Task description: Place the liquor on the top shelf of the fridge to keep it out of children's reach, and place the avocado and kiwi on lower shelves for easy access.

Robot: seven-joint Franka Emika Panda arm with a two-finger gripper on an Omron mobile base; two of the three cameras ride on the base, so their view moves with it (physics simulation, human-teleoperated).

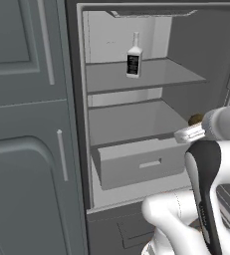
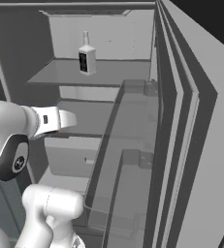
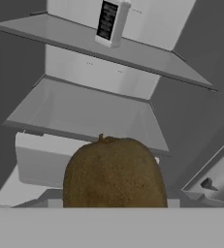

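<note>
Two shelves show inside the open fridge (image 1: 81, 99), and the liquor (image 1: 134, 60) stands upright on the top shelf (image 1: 151, 74), about halfway back. From the left base view a small brown lump, the kiwi (image 1: 195, 119), peeks out at the end of the white arm, just in front of the lower shelf's (image 1: 131, 122) right edge. The hand view brings the fruit right up close: it sits between the gripper (image 3: 114, 206) jaws, which stand part-way closed on it, with the lower shelf and the drawer (image 3: 45, 157) beyond. From the right base view the door's clear bins (image 2: 128, 160) stand in the foreground, the bottle (image 2: 87, 59) behind. Dark grey panelled cabinets (image 1: 27, 124) flank the fridge on the left.
</note>
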